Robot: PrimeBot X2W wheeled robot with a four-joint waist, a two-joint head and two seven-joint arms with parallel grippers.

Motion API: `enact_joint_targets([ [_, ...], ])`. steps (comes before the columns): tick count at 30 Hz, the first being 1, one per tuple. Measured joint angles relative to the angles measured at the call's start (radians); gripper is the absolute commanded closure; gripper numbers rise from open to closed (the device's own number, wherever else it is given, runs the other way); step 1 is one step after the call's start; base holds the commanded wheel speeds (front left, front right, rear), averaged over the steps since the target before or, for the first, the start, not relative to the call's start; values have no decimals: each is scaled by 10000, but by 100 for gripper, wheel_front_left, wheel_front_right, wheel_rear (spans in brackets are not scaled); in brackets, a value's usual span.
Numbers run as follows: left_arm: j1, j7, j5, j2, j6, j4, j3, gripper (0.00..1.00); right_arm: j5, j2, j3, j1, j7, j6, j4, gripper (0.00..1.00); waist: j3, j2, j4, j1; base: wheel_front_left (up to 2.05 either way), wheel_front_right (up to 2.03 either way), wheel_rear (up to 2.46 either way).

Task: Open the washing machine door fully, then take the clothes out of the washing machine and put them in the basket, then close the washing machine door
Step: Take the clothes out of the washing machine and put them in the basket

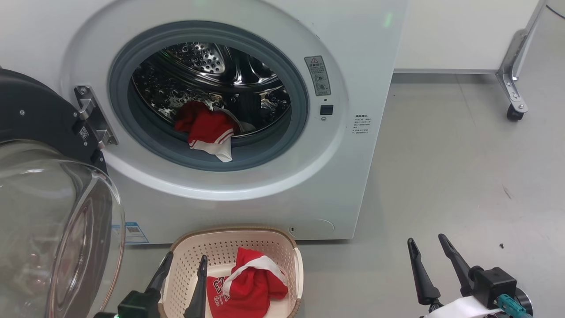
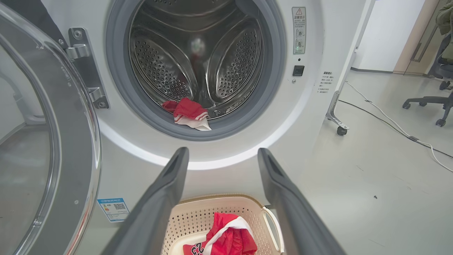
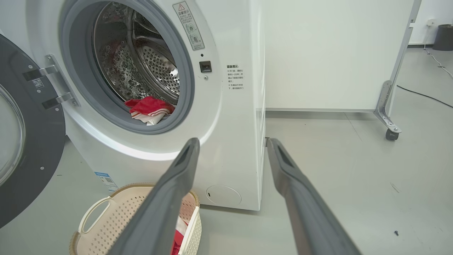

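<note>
Looking down at a smooth, pale grey floor (image 1: 441, 176), sees the big white washing machine (image 1: 353, 66) standing on it, close in front. Finds the washing machine door (image 1: 57, 190) swung wide open to the left, clear glass bowl (image 1: 39, 247) facing this way. Peers past the grey rubber ring (image 1: 118, 84) into the shiny steel drum (image 1: 198, 57) and spots a red piece in the drum (image 1: 206, 128), striped with white, lying at the front and drooping over the ring. Finds the basket (image 1: 265, 251) on the floor just in front of the machine, below the open drum. Spots a red piece in the basket (image 1: 251, 282) too, with a white band and white letters. Holds the left gripper (image 1: 186, 256) over the near left part of the basket, two dark fingers spread apart, gripping nothing. Holds the right gripper (image 1: 426, 239) high over the floor, well to the right of the basket, fingers spread wide too, nothing between them. Notices a white board (image 1: 463, 31) behind the machine on the right, on a metal leg (image 1: 512, 90) with a small wheel (image 1: 514, 114). Catches, in the left wrist view, a thin cable (image 2: 385, 120) lying across the floor and a rolling chair (image 2: 430, 101) farther off. Picks out a tiny dark speck (image 1: 502, 245) on the floor beyond the right gripper.
</note>
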Motion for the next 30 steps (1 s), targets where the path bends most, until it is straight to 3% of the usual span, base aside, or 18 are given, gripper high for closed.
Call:
enact_joint_targets([
  [21,462,407,42,84,128,-1039,-125,0,0,4,8,35,0,-13,-251,0,148,0,-48,0,0,0,0],
  [30,297,805,132,132,249,-1277,-73,0,-58,4,332,-11,0,-10,-642,0,751,0,-78,0,0,0,0],
])
